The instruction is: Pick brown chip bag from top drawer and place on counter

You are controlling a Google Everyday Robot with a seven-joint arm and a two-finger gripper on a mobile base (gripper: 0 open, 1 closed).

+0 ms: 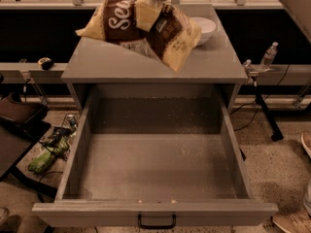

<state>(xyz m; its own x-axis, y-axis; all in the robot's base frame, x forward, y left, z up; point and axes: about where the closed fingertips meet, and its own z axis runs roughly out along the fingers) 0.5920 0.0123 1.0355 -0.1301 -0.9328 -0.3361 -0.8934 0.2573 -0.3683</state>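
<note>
The brown chip bag (141, 28), dark brown with cream-yellow ends and white lettering, hangs crumpled in the air above the counter (155, 64). My gripper (148, 6) comes down from the top edge of the camera view and is shut on the bag's upper middle; only its lower part shows. The top drawer (155, 178) stands pulled fully out below the counter, with nothing in it, its black pull handle (156, 222) at the front.
A white bowl (204, 28) sits on the counter's back right, just behind the bag. A clear bottle (268, 56) stands on a ledge to the right. A green bag (48, 154) and cables lie on the floor at left. A pale ledge with metal posts runs behind.
</note>
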